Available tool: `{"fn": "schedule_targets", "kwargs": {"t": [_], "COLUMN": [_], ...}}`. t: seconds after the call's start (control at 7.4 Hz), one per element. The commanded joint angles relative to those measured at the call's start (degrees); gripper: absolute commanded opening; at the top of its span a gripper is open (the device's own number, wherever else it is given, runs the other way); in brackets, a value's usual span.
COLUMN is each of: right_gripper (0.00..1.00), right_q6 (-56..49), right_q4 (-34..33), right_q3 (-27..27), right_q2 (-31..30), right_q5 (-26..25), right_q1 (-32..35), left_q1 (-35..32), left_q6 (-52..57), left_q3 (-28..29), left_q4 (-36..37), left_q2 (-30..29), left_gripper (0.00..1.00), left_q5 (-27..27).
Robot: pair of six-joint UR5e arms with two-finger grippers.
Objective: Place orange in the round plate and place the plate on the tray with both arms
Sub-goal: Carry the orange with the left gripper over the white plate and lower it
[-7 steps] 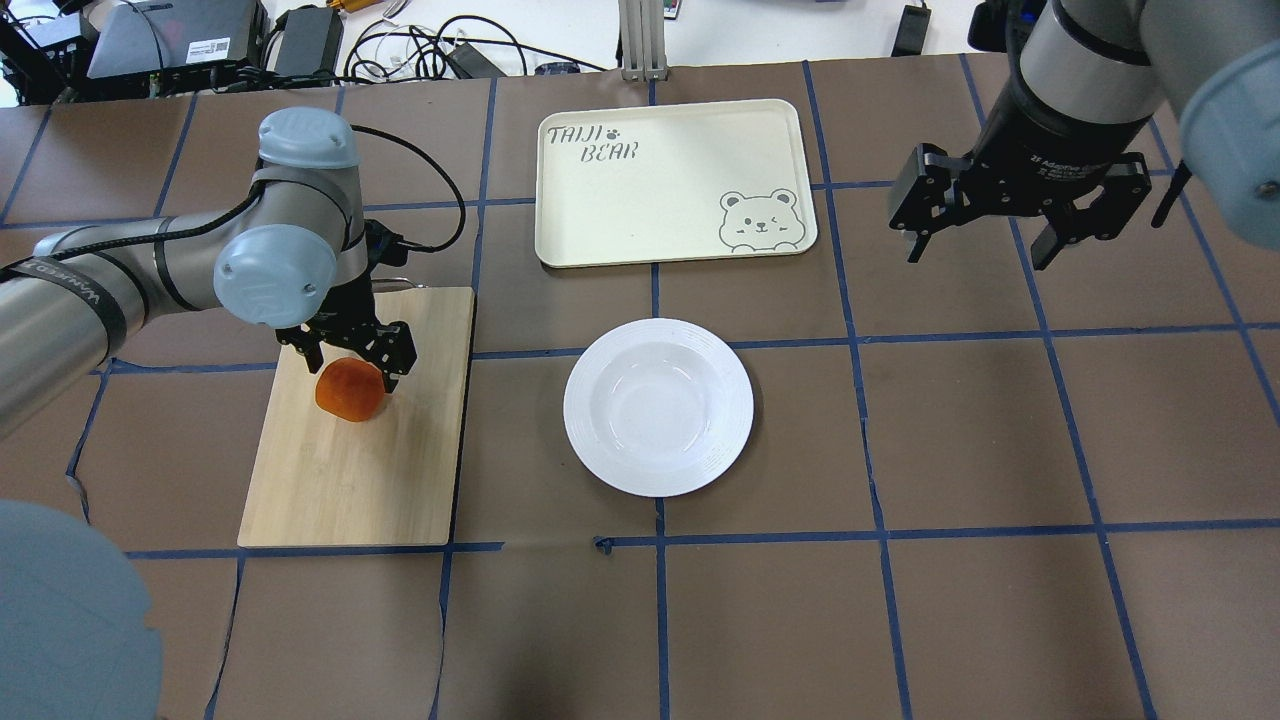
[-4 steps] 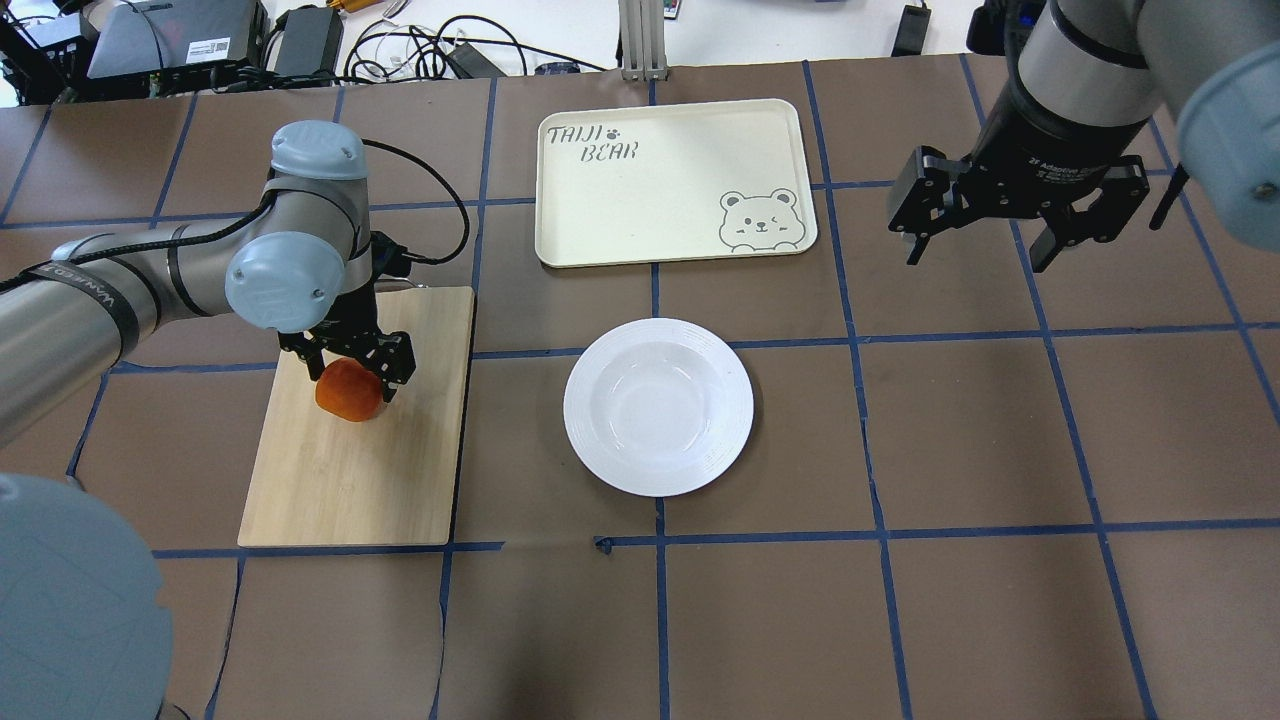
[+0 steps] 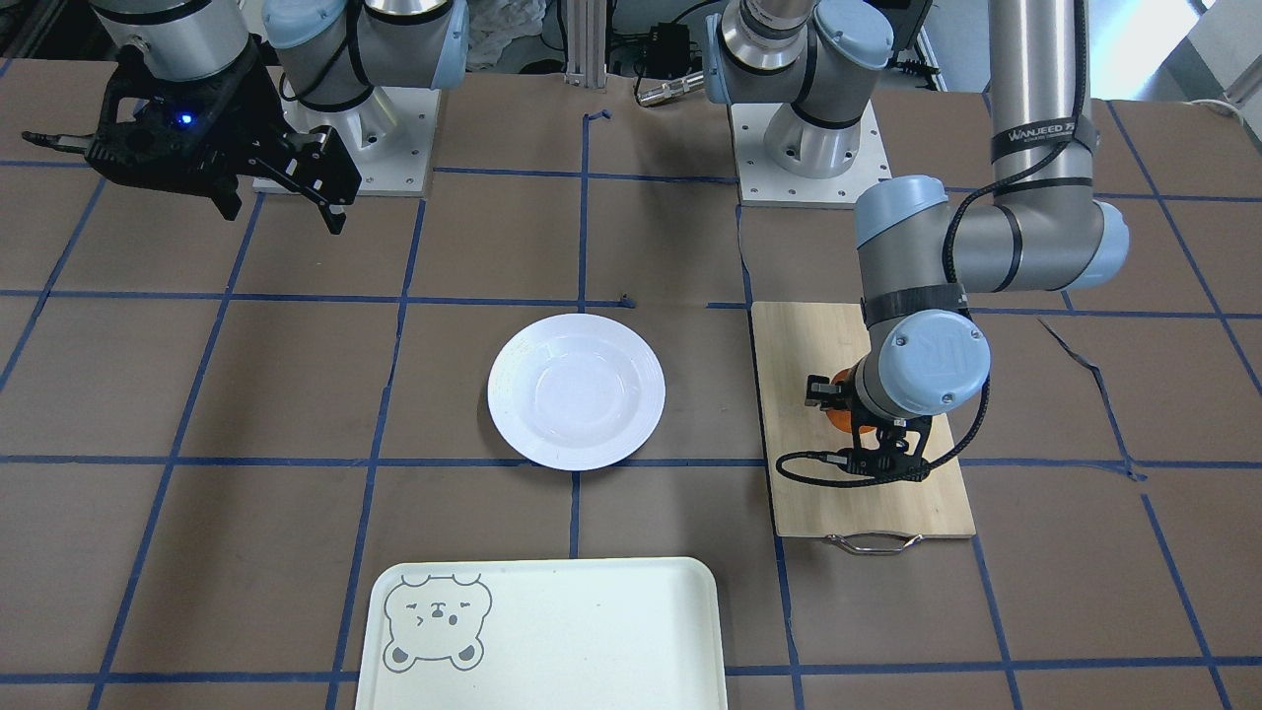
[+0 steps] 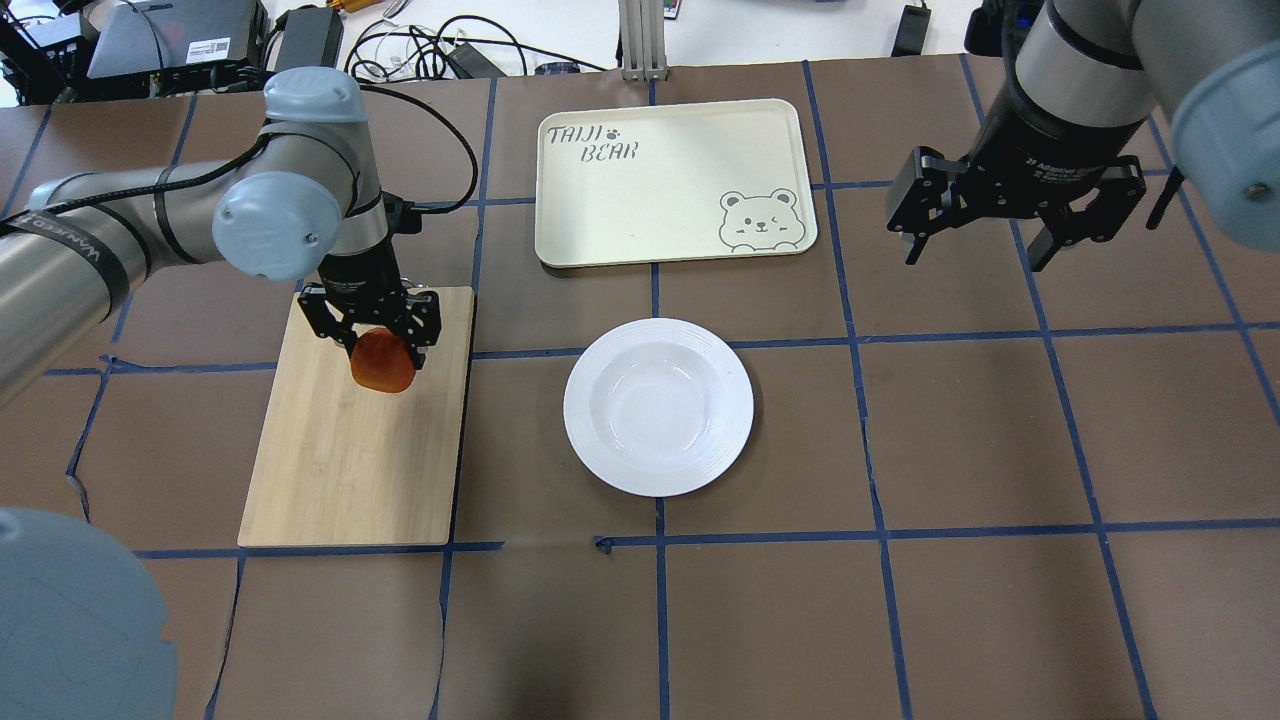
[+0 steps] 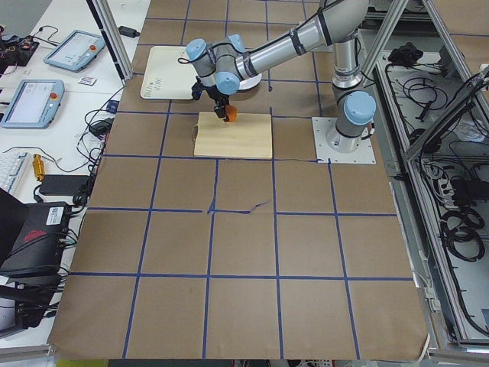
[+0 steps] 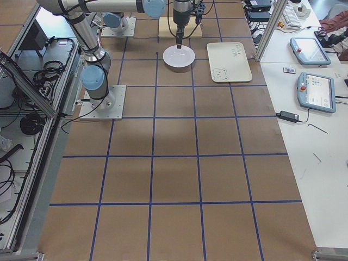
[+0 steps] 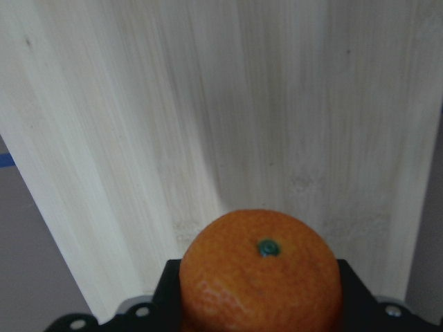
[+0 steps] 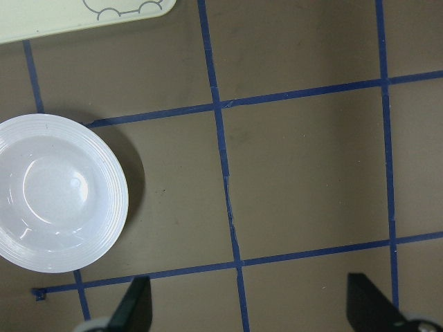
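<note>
My left gripper (image 4: 381, 343) is shut on the orange (image 4: 382, 364) and holds it a little above the wooden cutting board (image 4: 340, 470). The left wrist view shows the orange (image 7: 261, 271) filling the space between the jaws, with the board (image 7: 242, 104) below it. The white round plate (image 4: 658, 406) lies bare at the table's middle. Beyond it lies the cream tray (image 4: 650, 200) with the bear face. My right gripper (image 4: 975, 245) hangs open over the table to the right of the tray, nothing between its fingers (image 8: 136, 304).
The cutting board (image 3: 868, 503) has a metal handle (image 3: 873, 542) at its far end. Cables and electronics (image 4: 200, 40) lie beyond the table's far edge. Brown paper with blue tape lines (image 4: 880, 530) covers the table.
The left gripper has risen with the orange off the board and shifted slightly toward the far right. The right arm has barely moved.
</note>
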Motion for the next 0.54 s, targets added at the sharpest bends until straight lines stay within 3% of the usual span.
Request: {"fn": "schedule_targets", "kwargs": {"t": [0.0,0.41], "right_gripper": [1.0,1.0], "right_q6": [0.0,-0.09], "right_q4": [-0.07,-0.07], "right_q3": [-0.03,0.05], "right_q2": [0.05,0.13], "right_q5": [0.17,0.17], "right_q1": [-0.02,-0.02], "left_q1": [-9.34,-20.68], "left_q6": [-20.01,-41.17], "left_q3": [1.31,-1.31], "left_q4": [-0.59,8.78], "left_q2": [-0.22,-2.5], "left_gripper": [0.09,0.1], "left_q5": [-10.49,-19.68]}}
